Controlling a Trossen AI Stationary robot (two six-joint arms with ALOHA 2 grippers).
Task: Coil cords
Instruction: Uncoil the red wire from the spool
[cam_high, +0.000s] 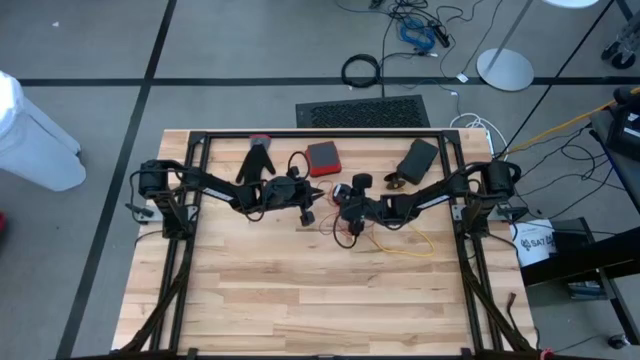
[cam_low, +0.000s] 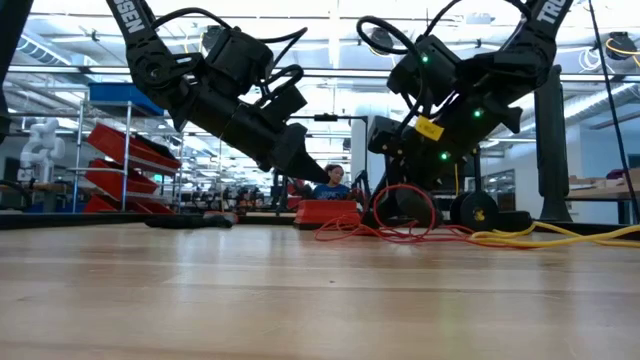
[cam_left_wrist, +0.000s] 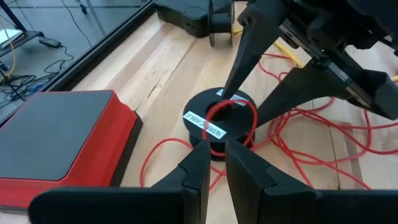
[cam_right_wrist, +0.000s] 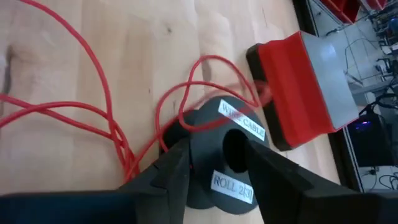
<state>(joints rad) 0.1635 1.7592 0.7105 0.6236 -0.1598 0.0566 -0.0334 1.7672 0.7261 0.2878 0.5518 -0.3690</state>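
Item 1, bench (cam_high: 300, 310): light wood, framed by a dark rail, both arms reaching toward its middle.

Item 2, black spool (cam_left_wrist: 222, 122): lies flat near the bench centre, white labels on its top face, just beside a red box (cam_left_wrist: 59, 140). Only the wrist views clearly show the labels and the hub hole.

Item 3, red wire (cam_right_wrist: 74, 109): loops loosely across the wood around the spool, with one loop crossing the spool's top. The low view shows it standing up as a ring.

Item 4, yellow cord (cam_high: 410, 243): trails on the bench toward the right side; seen in the high and low views, barely in the left wrist view.

Item 5, right gripper (cam_right_wrist: 214, 155): jaws partly open, over the spool, one finger at each side of its hub hole.

Item 6, left gripper (cam_left_wrist: 214, 163): just short of the spool, jaws close together with a narrow gap, nothing seen between them.

Item 7, black glove (cam_high: 257, 160): far edge, high view.
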